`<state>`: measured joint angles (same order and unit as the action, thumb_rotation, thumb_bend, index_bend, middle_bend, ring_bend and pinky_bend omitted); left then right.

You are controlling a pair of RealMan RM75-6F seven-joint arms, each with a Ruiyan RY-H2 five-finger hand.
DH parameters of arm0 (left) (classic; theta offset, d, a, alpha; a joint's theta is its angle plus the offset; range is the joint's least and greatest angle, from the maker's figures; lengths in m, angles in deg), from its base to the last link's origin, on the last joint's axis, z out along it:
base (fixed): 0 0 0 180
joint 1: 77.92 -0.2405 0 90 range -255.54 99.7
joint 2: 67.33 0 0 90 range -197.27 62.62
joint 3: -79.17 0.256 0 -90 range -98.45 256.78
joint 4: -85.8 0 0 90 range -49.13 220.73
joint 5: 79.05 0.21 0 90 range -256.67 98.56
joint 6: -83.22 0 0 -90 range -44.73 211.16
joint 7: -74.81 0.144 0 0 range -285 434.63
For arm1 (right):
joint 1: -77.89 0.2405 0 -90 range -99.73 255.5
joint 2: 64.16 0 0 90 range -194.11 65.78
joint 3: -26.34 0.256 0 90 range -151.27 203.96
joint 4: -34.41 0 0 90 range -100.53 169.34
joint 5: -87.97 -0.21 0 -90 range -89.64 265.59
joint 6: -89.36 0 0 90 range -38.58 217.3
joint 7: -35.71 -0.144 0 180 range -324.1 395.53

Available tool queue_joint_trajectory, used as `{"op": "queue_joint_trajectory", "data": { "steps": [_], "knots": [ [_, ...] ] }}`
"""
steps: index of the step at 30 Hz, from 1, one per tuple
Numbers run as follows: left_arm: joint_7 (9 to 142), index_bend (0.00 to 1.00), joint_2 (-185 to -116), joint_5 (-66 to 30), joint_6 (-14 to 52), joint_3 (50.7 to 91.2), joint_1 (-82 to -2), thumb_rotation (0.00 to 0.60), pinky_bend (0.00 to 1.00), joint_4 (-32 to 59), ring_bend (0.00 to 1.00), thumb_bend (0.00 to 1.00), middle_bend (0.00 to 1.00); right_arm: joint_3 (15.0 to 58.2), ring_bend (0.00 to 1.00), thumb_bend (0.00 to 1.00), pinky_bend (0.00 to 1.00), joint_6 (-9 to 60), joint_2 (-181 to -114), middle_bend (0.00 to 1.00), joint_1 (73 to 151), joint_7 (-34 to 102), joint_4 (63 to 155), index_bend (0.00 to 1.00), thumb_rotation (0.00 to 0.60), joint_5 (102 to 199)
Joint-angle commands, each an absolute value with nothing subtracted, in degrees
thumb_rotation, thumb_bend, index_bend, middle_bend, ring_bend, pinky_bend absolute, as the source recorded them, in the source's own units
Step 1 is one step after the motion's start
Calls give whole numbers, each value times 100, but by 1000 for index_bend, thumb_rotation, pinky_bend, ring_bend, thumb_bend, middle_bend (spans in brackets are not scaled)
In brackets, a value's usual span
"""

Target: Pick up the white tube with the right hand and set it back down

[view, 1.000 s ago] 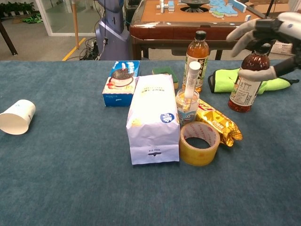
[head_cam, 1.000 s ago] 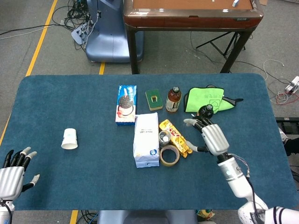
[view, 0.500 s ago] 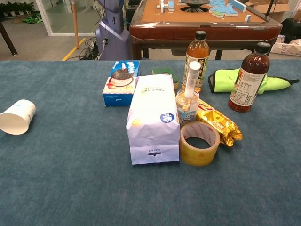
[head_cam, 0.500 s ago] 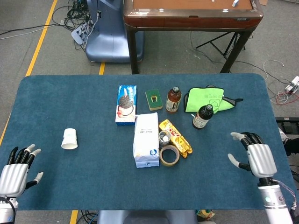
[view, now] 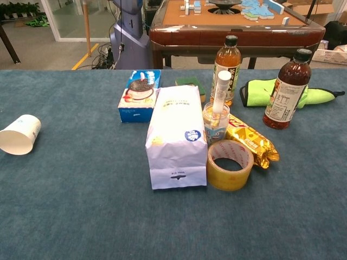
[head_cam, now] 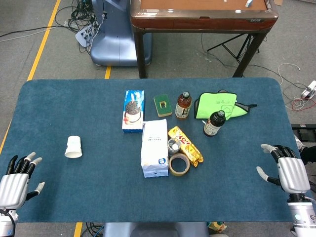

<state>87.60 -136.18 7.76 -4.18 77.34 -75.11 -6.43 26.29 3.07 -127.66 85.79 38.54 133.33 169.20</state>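
The tube (view: pixel 221 92) stands in a jar (view: pixel 215 123) between the bag (view: pixel 174 135) and snack packet (view: pixel 250 140), behind the tape roll (view: pixel 230 165).

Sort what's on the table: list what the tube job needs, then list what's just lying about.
Needed: white tube standing in the small jar; right robot hand, empty.

Lying about: white bag, tape roll, gold packet, two bottles, paper cup, cookie box.

A lab — loose cables (head_cam: pixel 81 15), yellow floor tape (head_cam: pixel 43 39).
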Motion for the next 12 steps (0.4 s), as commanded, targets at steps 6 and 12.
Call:
{"op": "queue_joint_trajectory", "data": {
  "steps": [6, 12],
  "knots": [
    [8769, 199, -13604, 802, -426, 7762, -7513, 600, 4, -646, 109, 267, 96, 2700, 231, 329, 198, 388, -12864, 372, 8553, 3765, 13264, 273, 600, 17067],
    [8774, 199, -13619, 859, -359, 7810, -7479, 600, 4, -651, 108, 267, 96, 2715, 231, 329, 198, 474, -12893, 381, 8549, 3648, 13233, 274, 600, 17174]
  ]
}}
